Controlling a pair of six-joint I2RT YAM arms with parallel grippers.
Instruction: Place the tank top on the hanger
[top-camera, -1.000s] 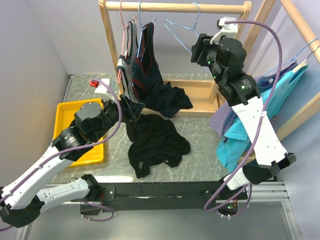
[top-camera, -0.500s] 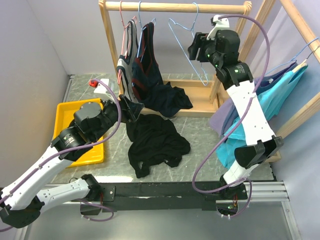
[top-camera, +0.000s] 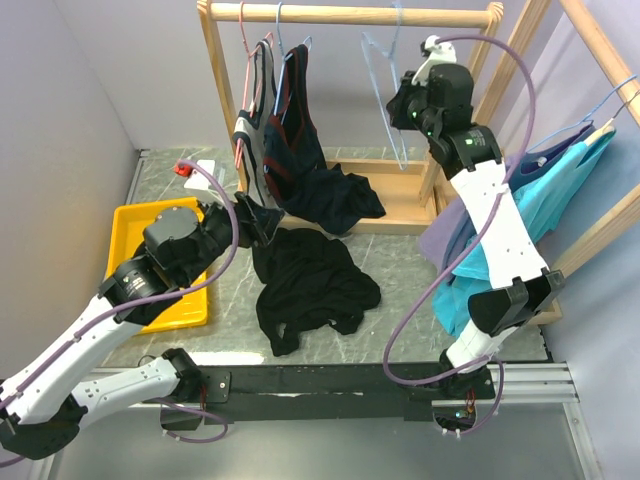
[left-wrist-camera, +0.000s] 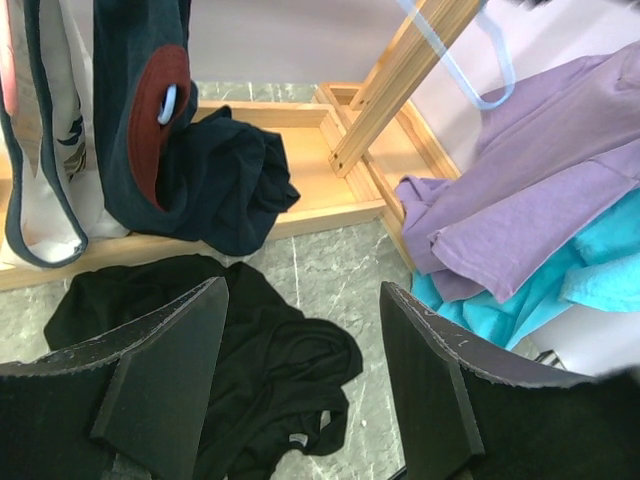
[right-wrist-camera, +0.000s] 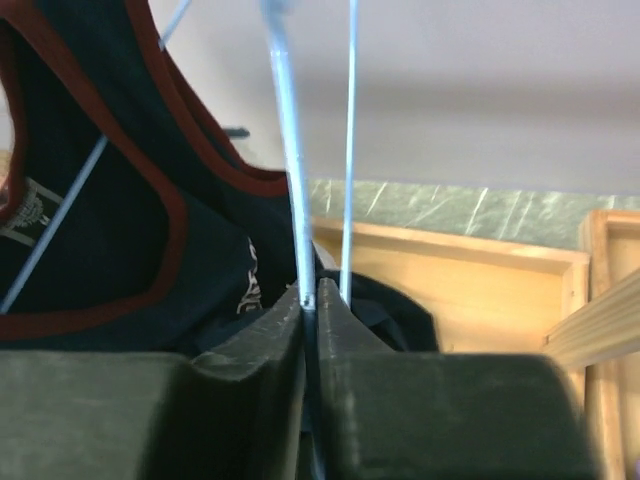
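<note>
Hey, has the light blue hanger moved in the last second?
Yes. Seen from above, the hanger has swung right beneath the wooden rail, toward the rack's right end, with the right pincer shut on it.

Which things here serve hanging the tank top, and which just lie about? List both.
Job: plain black fabric tank top; thin light-blue wire hanger; right gripper, shut on it; left gripper, open.
Lying about: red-trimmed dark top; pale grey top with dark edging; yellow plastic tray; purple and turquoise garments.
</note>
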